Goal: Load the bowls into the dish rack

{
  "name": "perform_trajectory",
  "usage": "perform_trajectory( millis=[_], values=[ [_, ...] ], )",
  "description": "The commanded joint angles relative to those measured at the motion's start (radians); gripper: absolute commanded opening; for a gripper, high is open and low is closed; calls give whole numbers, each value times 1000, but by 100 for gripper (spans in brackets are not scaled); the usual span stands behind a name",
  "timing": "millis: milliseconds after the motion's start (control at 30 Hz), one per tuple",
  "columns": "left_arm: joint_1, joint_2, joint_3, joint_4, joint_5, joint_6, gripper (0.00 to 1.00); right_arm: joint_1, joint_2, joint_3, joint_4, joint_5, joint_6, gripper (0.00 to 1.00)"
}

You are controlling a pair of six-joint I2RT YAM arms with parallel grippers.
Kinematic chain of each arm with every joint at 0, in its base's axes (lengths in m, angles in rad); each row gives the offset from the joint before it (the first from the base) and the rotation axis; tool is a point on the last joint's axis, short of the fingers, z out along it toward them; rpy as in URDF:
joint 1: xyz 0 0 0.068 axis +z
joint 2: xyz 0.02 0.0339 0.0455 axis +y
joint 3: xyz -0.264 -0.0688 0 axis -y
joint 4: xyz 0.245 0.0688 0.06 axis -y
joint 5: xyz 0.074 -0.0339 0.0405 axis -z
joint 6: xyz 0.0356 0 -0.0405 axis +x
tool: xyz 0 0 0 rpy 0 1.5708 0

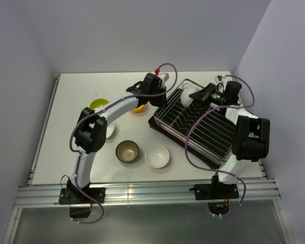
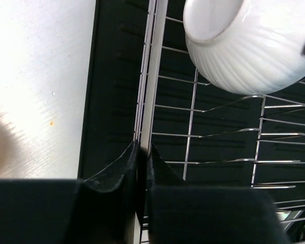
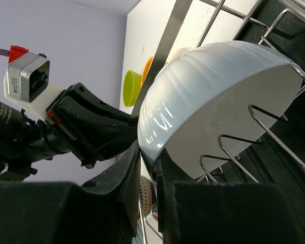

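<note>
Right wrist: right jaws pinch rim of ribbed white bowl (image 3: 203, 91); left jaws clamp silver wire rack (image 2: 148, 76).

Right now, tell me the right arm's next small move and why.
Probably open the right gripper and let go. The white bowl it pinches by the rim already stands on edge between the dish rack wires, and the left gripper is clamped on the rack's side rail, apparently steadying it.

Glossy bowl (image 3: 213, 96); shiny metal dish rack (image 2: 148, 101)
</note>
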Motion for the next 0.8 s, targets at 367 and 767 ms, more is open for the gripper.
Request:
perform_trajectory(
  millis=[367, 767],
  values=[
    [1, 28, 37, -80, -191, -46, 0, 20, -17, -44, 50, 141, 123, 0],
    [1, 37, 51, -100, -279, -80, 0, 41, -61, -133, 134, 148, 219, 0]
  ],
)
